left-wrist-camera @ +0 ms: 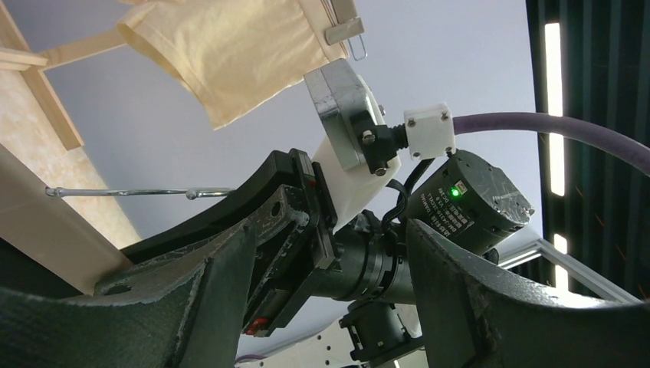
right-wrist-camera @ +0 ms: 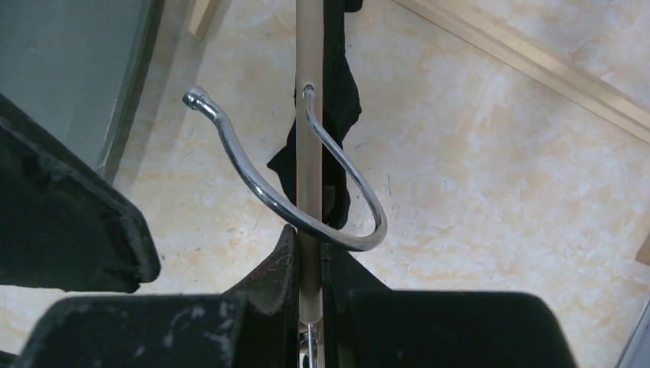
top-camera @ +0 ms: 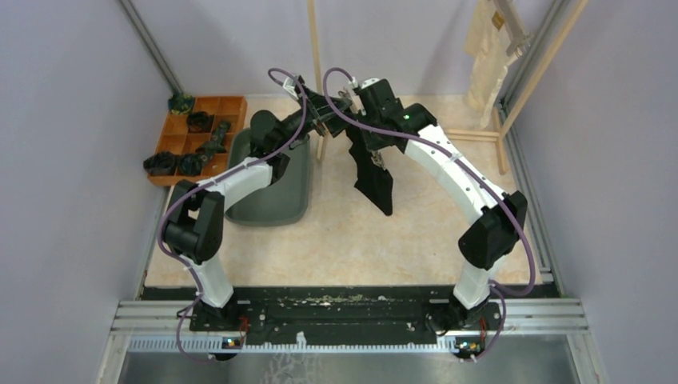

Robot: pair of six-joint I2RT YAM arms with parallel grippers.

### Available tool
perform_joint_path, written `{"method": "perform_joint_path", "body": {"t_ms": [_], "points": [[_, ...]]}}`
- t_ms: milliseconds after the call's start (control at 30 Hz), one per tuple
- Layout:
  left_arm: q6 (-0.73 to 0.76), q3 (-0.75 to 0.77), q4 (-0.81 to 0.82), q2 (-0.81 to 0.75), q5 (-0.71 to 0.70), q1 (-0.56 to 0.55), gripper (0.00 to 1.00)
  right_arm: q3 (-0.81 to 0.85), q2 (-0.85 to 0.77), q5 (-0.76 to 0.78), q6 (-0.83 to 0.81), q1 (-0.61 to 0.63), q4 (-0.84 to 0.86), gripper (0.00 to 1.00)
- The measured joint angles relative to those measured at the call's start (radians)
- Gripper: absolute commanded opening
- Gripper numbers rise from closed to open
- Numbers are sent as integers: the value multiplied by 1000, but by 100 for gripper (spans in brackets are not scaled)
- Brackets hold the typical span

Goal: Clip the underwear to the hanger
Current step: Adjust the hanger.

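Two grippers at one hanger [right-wrist-camera: 308, 153]: right gripper [right-wrist-camera: 310, 268] pinched tight on its bar, black underwear [top-camera: 377, 188] dangling below, left gripper [left-wrist-camera: 329, 307] gaping, empty, just left of it.

A robot lab cell (grey walls [top-camera: 72, 160], aluminium rail [top-camera: 560, 314]).

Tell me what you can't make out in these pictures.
1. Right wrist view: the hanger runs off the top edge; only part of one clip is in frame.
2. Top view: the right arm hides where the black underwear meets it.
3. Top view: the left arm covers part of the grey bin.
4. Top view: the orange tray's dark contents are too small to name.
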Motion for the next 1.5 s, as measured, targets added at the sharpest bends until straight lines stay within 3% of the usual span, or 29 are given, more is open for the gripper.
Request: {"method": "perform_joint_path", "body": {"t_ms": [1500], "points": [[8,154,-24,128,1,-13,77,-35,-25,-82,6,0,71,0]]}}
